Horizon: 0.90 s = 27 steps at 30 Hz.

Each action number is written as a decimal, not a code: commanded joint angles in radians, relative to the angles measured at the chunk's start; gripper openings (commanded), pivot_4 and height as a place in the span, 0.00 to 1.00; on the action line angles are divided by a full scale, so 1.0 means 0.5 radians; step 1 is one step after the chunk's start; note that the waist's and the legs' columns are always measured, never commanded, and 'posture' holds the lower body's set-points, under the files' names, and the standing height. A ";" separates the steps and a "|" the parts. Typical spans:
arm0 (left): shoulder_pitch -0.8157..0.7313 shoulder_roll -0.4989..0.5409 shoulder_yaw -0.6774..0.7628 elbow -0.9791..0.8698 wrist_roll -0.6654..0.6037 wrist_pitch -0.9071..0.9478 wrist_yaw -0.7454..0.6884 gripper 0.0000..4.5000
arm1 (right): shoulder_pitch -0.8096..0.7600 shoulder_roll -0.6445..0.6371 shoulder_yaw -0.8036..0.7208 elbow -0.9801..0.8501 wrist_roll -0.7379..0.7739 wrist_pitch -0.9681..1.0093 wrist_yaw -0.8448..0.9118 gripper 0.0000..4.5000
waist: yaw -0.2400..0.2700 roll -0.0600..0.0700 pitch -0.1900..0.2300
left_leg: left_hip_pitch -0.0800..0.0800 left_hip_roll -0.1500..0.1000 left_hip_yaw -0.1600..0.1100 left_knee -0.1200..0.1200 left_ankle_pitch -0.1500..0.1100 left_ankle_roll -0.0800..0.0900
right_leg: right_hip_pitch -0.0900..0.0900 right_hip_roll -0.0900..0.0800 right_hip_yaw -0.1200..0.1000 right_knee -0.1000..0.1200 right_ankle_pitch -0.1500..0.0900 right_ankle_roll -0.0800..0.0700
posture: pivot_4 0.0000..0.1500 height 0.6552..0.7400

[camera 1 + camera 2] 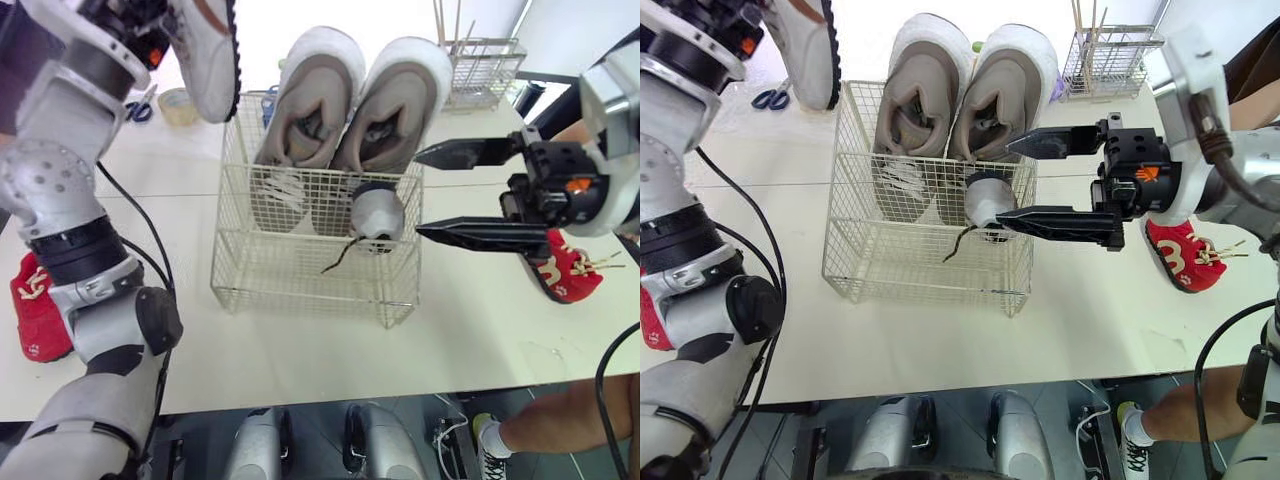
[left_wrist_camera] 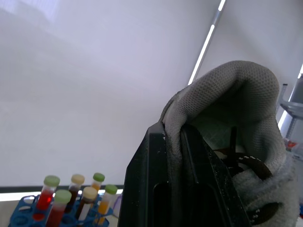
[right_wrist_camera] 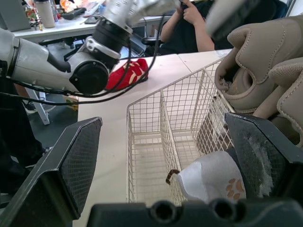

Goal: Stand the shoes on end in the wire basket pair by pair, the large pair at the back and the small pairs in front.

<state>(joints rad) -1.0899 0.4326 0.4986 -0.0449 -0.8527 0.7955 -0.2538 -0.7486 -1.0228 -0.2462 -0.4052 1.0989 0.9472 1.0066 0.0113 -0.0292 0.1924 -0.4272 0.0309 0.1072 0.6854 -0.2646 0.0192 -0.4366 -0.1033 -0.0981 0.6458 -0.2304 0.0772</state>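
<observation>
Holding a pale shoe (image 1: 205,55) over the desk's (image 1: 480,330) far edge
Left gripper (image 2: 173,135) pinches it; right gripper (image 1: 420,192), spread, sits just beside the wire basket's (image 1: 300,270) grey shoe (image 1: 378,215).

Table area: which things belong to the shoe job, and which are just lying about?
Job: wire basket, large beige pair, small grey shoe inside it, raised grey shoe, left red shoe, right red shoe.
Lying about: tape roll, scissors, small wire rack, tube rack.
</observation>
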 commanded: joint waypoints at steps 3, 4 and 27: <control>0.158 -0.019 -0.042 -0.378 -0.098 0.068 0.218 0.01 | -0.040 -0.019 -0.019 0.009 -0.038 -0.052 0.019 1.00 | 0.004 0.000 0.000 | 0.003 0.000 -0.001 0.000 0.000 0.000 | 0.004 0.000 0.000 0.000 0.000 0.000 | 1.00 1.00; 0.214 -0.032 -0.057 -0.441 -0.096 0.070 0.258 0.01 | -0.047 -0.011 -0.010 0.013 -0.046 -0.056 0.019 1.00 | 0.003 0.000 0.000 | 0.003 -0.001 -0.002 0.000 0.000 0.000 | 0.005 0.000 0.000 -0.001 0.000 0.000 | 1.00 1.00; 1.183 -0.328 -0.744 -0.856 0.835 -1.095 0.077 0.01 | -0.291 0.121 0.198 0.172 -0.180 -0.076 0.128 1.00 | 0.006 0.004 -0.002 | 0.005 -0.001 -0.002 0.000 -0.008 0.013 | 0.008 0.001 -0.001 -0.004 0.000 -0.001 | 1.00 1.00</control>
<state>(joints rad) -0.5094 0.2708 0.1476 -0.4839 -0.4717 0.2977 -0.1899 -0.8534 -0.9539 -0.1253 -0.3094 1.0030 0.9108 1.0702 0.0141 -0.0273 0.1913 -0.4249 0.0305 0.1061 0.6855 -0.2685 0.0258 -0.4325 -0.1029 -0.0985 0.6438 -0.2303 0.0765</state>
